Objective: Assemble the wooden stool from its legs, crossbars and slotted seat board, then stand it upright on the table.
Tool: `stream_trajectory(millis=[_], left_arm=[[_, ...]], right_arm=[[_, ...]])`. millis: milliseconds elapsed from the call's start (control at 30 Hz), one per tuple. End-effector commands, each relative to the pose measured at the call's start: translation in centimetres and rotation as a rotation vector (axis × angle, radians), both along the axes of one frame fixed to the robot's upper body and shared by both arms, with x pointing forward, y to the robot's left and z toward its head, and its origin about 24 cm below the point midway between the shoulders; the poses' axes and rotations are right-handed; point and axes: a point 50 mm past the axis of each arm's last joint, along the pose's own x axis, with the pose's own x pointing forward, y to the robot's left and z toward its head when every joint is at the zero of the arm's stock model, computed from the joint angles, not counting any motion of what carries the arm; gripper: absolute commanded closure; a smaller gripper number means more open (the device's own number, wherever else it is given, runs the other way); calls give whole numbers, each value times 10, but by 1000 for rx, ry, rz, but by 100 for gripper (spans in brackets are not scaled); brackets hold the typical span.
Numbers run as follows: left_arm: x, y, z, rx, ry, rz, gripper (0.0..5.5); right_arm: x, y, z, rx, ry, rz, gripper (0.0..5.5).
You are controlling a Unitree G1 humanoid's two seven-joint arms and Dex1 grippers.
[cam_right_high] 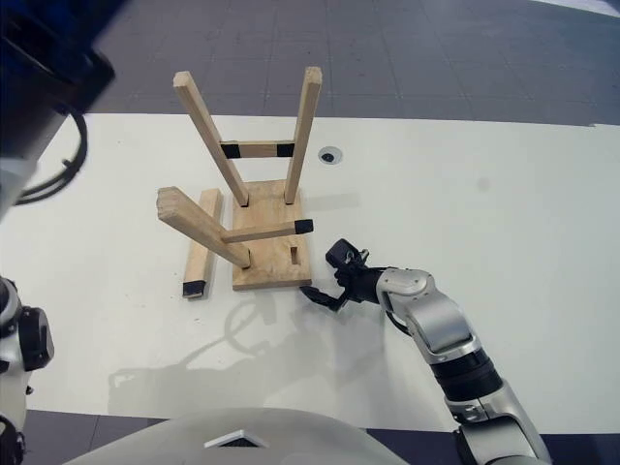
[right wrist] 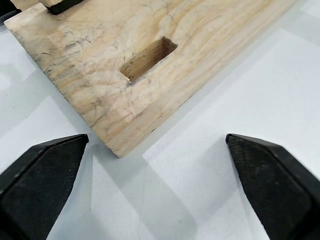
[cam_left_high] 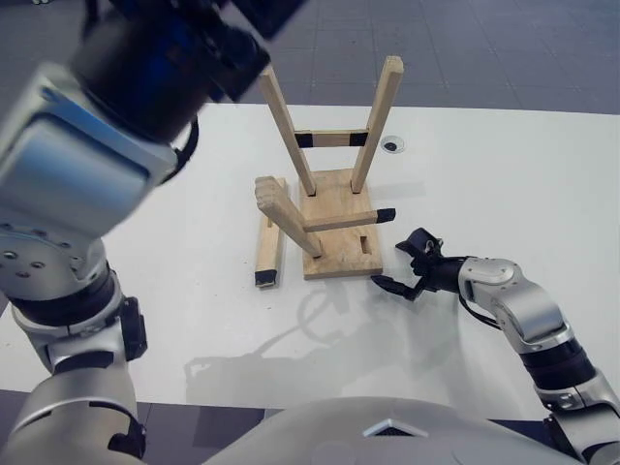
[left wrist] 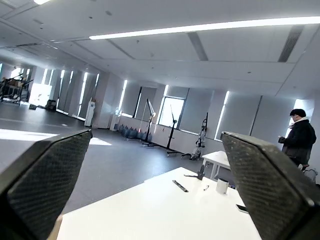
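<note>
**Left eye view:** the seat board [cam_left_high: 339, 225] lies flat on the white surface [cam_left_high: 504, 184]. Two legs [cam_left_high: 376, 121] stand up from its far end, tied together by a crossbar [cam_left_high: 332, 139] with black ends. A third leg [cam_left_high: 289, 218] leans tilted out of the board's near-left part. A second crossbar [cam_left_high: 344, 220] with a black tip pokes from it across the board. The fourth leg [cam_left_high: 269, 254] lies flat just beside the board's left edge. The right claw [cam_left_high: 402, 262] sits just off the board's near-right corner, fingers spread, nothing in it. The left arm is a big blur up and left of the board, so I can't make out its claw there.

**Right eye view:** same layout, but the small dark round fitting [cam_right_high: 331, 154] in the surface beyond the board's far-right corner is plainer here.

**Left wrist view:** the left claw [left wrist: 156, 134] is up in the air, spread wide, gripping nothing.

**Right wrist view:** close-up of the board's near-right corner with its empty slot [right wrist: 148, 59]. The second crossbar's black tip is cut off at the picture's edge. Can't tell whether the claw touches the surface.
</note>
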Motion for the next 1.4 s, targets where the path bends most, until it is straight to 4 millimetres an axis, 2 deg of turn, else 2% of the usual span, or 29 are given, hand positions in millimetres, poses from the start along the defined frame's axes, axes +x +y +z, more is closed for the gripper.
stream_trajectory(millis=[33, 100, 167, 233, 300, 367, 467, 533, 700, 833, 1000, 1100, 1200, 1300, 1400], left_arm=[[22, 34, 2, 152, 24, 528, 72], [30, 55, -13, 229, 82, 837, 72], [28, 73, -26, 219, 130, 1036, 72], [24, 87, -56, 242, 251, 1129, 72], [17, 85, -120, 363, 487, 1065, 72], [3, 82, -169, 443, 662, 1011, 72], [-8, 81, -204, 503, 772, 960, 72], [-15, 72, -227, 587, 854, 834, 72], [-18, 47, -251, 754, 835, 599, 72], [-14, 41, -267, 825, 832, 568, 72], [-11, 51, -286, 874, 864, 629, 72], [-16, 48, -311, 806, 997, 609, 72], [-22, 40, -328, 814, 1068, 552, 72], [-25, 41, -334, 888, 1065, 539, 115], [-29, 47, -336, 1023, 1012, 536, 157]], right_arm=[[-7, -7, -13, -42, 67, -36, 42], [-6, -8, -13, -38, 64, -61, 42], [-6, -8, -13, -38, 62, -78, 42], [-5, -8, -13, -39, 58, -91, 42], [-3, -9, -13, -39, 47, -112, 42], [0, -11, -12, -38, 30, -137, 42], [3, -12, -11, -32, 17, -159, 42], [3, -11, -11, -29, 16, -159, 42], [1, -8, -12, -25, 22, -154, 42], [1, -7, -11, -24, 23, -144, 42], [3, -8, -9, -26, 16, -136, 42], [4, -6, -6, -20, 9, -132, 42], [5, -4, -2, -10, -7, -133, 42], [7, -1, 8, 6, -36, -138, 42], [10, -2, 30, 51, -81, -162, 42]])
